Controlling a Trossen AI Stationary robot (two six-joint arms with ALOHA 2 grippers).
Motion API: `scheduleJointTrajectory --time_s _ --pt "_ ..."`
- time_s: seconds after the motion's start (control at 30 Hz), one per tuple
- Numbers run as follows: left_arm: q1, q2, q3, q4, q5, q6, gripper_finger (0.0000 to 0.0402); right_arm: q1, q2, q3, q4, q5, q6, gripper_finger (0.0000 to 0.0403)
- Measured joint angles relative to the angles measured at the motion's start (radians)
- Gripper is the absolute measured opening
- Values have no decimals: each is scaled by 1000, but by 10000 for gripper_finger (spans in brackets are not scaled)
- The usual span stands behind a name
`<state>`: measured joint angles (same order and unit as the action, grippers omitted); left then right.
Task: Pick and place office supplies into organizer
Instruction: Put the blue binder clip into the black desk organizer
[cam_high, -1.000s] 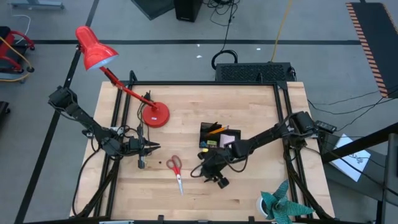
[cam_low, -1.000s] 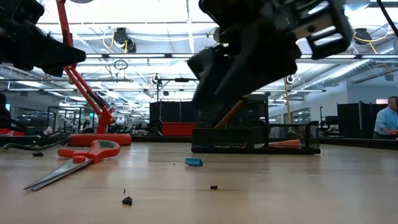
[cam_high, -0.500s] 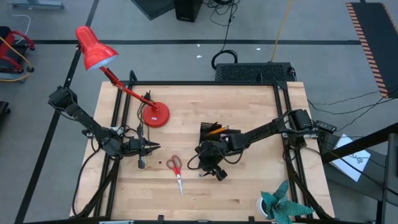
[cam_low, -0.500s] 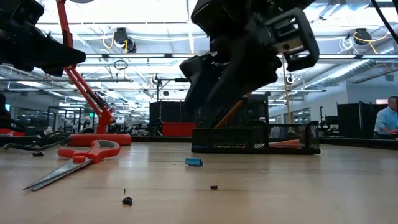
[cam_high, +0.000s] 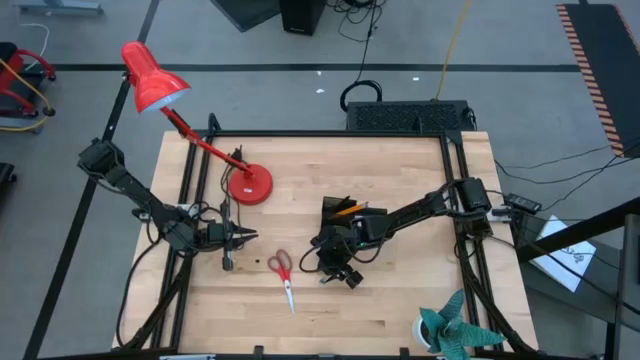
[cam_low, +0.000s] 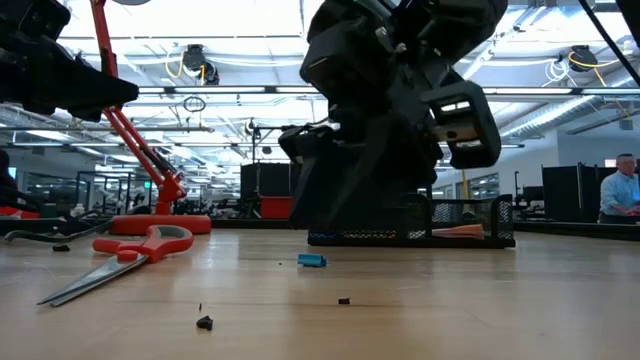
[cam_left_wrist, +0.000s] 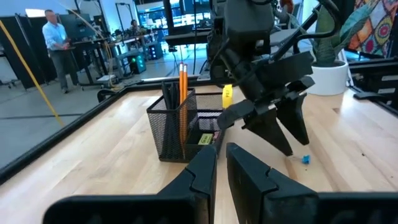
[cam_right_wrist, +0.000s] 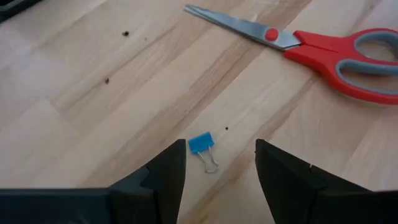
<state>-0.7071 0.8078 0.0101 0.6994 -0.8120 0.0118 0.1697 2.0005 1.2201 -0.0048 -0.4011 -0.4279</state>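
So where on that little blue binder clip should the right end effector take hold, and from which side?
Probably on the blue body of the binder clip, from above at a slant. It lies flat on the table with its thin wire handle trailing off one side, so the body is the only solid part. The right end effector hangs open over it.

Counter (cam_right_wrist: 93, 118) is pale wood, smooth with a faint grain. Scissors (cam_right_wrist: 323, 46) have shiny metal blades and glossy red plastic handles. Organizer (cam_left_wrist: 180, 127) is matt black wire mesh. Clip (cam_right_wrist: 200, 144) looks like blue painted metal.
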Motion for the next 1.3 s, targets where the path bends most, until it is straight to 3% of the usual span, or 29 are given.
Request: scheduleJointTrajectory --time_s 0.3,0.67,1.03,1.3 --pt "0 0 0 0 0 12 47 4 92 3 54 -63 -6 163" --pt "0 0 0 -1 0 10 47 1 118 3 29 -56 2 157" --pt "0 0 0 -1 1 5 47 -2 122 1 -57 -48 3 103" --pt "0 0 0 -1 1 5 47 -7 121 0 27 -43 118 50"
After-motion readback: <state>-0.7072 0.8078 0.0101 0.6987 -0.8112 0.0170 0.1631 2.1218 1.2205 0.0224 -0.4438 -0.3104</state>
